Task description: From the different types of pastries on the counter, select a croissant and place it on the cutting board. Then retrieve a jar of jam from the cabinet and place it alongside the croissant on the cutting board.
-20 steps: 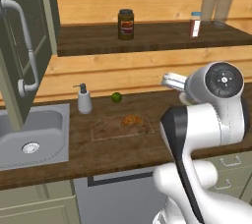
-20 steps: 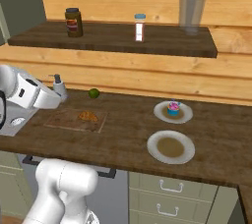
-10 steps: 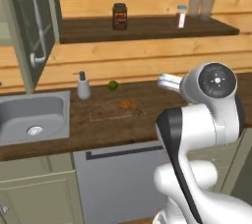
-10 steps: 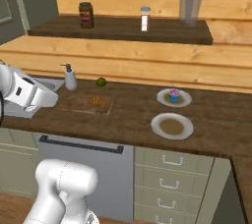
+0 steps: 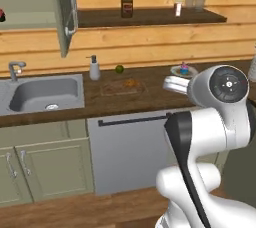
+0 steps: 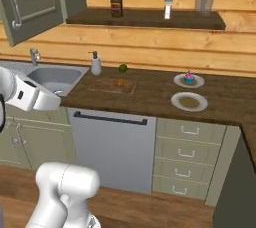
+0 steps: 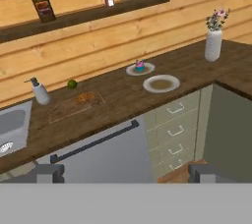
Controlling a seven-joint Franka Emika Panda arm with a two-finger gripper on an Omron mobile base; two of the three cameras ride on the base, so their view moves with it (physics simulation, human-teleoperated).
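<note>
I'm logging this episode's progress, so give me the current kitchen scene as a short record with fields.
croissant: lying on the cutting board, at
cupcake: on the far plate
near plate: no pastry on it
cabinet: door swung open
red jar: inside the cabinet, at the picture's left edge
dark jar: on the shelf
soap dispenser: beside the sink
gripper: fingers apart, holding nothing, well back from the counter

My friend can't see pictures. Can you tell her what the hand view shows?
A croissant lies on a cutting board on a dark wooden counter, between a soap bottle and a plated cupcake. The gripper hangs back from the counter, open.
</note>
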